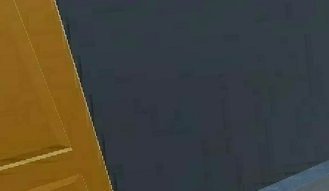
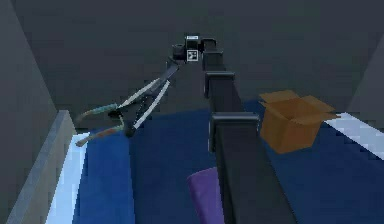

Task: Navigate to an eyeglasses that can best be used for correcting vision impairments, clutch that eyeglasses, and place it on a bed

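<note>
In the arm side view the dark arm (image 2: 235, 140) rises from the bottom edge to two white marker squares (image 2: 192, 50) near the top. From there the gripper (image 2: 108, 120) reaches down and left, its thin fingers (image 2: 145, 100) ending where a dark wall meets a blue flat surface (image 2: 150, 170) that looks like a bed's top. Small teal and tan bits sit at the fingers' far end. I cannot tell whether the gripper holds anything.
A brown cardboard box (image 2: 292, 120) stands on the blue surface right of the arm, and a purple thing (image 2: 205, 195) lies by the arm's base. A pale grey edge (image 2: 55, 165) borders the surface at the left. The forward view has a yellow-brown panelled door (image 1: 23, 107) and a dark grey wall (image 1: 221, 78) close ahead.
</note>
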